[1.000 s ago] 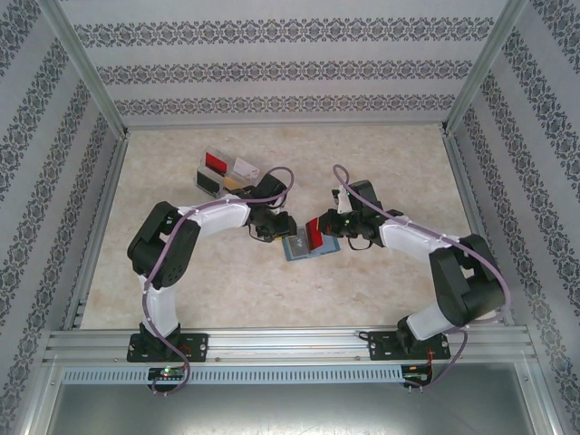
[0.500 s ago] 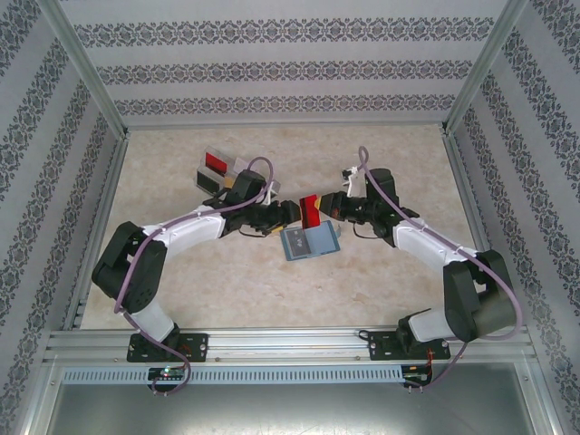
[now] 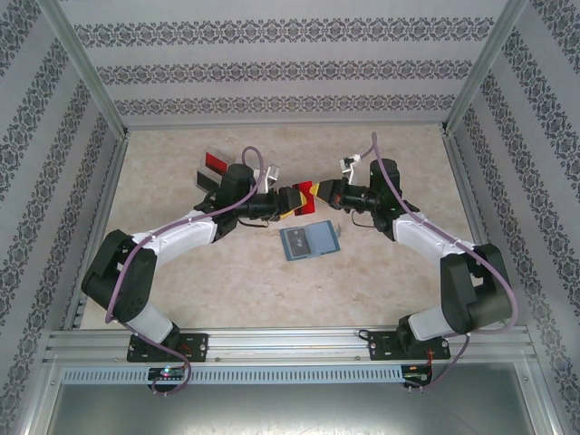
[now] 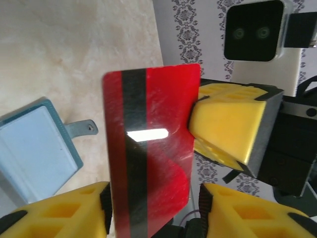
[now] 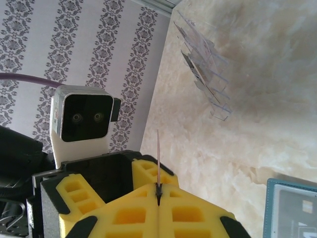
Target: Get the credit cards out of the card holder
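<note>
The red credit card [image 3: 308, 197] with a dark stripe hangs in the air above the table's middle, pinched at one edge by my shut right gripper [image 3: 324, 193]. In the right wrist view the card [image 5: 158, 158] stands edge-on out of the shut gripper [image 5: 158, 191]. My left gripper [image 4: 154, 208] straddles the card [image 4: 148, 148] from the other side; the left pad is at the card's edge and a gap shows on the right. The blue-grey card holder [image 3: 310, 241] lies open and flat on the table below, its clear pocket [image 4: 34, 148] up.
A clear plastic compartment tray [image 3: 222, 172] with a red card and others stands at the back left, also seen as the tray [image 5: 205, 74]. Patterned walls and metal posts ring the beige table [image 3: 381, 281].
Both grippers have risen and moved away from the card holder toward the back, carrying the red card. The left gripper has come round the card's free end.
</note>
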